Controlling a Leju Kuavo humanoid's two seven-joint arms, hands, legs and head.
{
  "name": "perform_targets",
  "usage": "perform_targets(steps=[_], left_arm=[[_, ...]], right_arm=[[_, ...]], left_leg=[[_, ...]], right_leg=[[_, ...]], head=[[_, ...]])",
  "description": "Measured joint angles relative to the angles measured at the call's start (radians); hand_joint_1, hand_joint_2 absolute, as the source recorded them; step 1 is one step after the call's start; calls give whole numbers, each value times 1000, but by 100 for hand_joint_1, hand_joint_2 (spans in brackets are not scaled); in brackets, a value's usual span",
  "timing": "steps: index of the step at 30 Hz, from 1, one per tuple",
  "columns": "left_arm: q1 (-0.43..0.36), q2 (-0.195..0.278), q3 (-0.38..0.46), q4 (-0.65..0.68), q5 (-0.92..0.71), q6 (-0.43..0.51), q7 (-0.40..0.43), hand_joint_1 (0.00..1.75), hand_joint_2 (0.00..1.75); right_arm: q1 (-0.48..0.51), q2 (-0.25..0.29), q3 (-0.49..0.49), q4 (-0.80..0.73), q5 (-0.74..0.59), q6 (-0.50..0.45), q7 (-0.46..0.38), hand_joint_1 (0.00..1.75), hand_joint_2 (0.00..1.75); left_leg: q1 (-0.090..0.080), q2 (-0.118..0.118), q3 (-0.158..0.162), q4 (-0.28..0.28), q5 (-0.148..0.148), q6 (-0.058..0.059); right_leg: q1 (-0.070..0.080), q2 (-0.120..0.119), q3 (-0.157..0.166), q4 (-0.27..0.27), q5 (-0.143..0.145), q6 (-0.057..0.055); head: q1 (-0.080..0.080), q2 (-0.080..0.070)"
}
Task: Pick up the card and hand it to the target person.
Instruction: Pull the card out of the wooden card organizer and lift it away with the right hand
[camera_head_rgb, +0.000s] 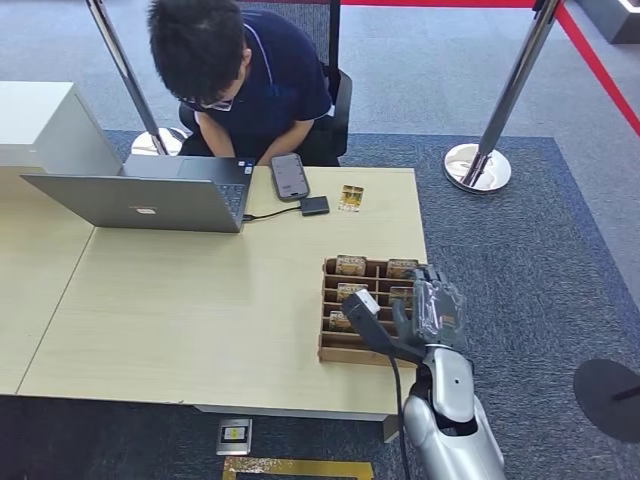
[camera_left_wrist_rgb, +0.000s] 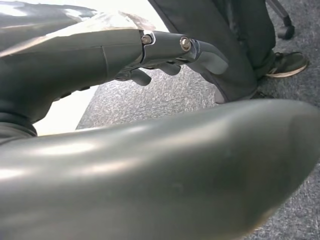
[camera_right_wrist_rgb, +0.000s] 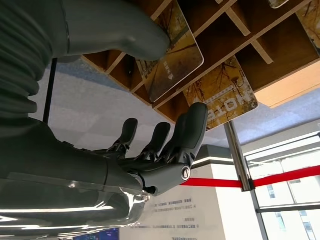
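Seen from the robot's head, a pale wooden table (camera_head_rgb: 189, 300) stretches ahead, and a person in a dark blue shirt (camera_head_rgb: 249, 80) sits at its far side, bent over an open grey laptop (camera_head_rgb: 143, 195). Beside the laptop lie a black smartphone (camera_head_rgb: 290, 176), a small dark pad (camera_head_rgb: 315, 206) on a cable, and one loose gold-printed card (camera_head_rgb: 351, 197) flat on the tabletop.

Near the table's right front corner sits a brown cardboard tray divided into small compartments (camera_head_rgb: 340, 345). Several thin rectangular cards with a yellow-brown printed pattern (camera_right_wrist_rgb: 177, 55) stand or lean in its slots. The robot's silver right arm reaches over this tray, and the right hand (camera_head_rgb: 423, 315) hovers at its right end. In the right wrist view the thick grey thumb (camera_right_wrist_rgb: 124, 37) lies against the face of one card while the darker fingers (camera_right_wrist_rgb: 188, 132) curve on the other side, apart from it. The hand is spread and holds nothing yet.

The left hand (camera_left_wrist_rgb: 166, 55) hangs low over grey carpet, its fingers loosely curled around nothing, near a person's dark trouser leg and shoe (camera_left_wrist_rgb: 286, 65).

Judging by its look, the card is light, thin, stiff and glossy, so likely slippery. Lying partly inside a slot, it offers only its exposed upper edge; a pinch across both faces near that edge, thumb on one side and fingers opposite, seems the surest hold. Too hard a squeeze could bend it or tip the light tray.
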Motion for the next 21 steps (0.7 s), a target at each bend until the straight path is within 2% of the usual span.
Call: perform_targets(steps=[21], left_arm=[[0,0,-5,0,4,-7,2,0,0]], right_arm=[[3,-2,0,3,2,5,16,78,175]], left_leg=[[0,0,0,0,0,0]], right_leg=[[0,0,0,0,0,0]], head=[[0,0]])
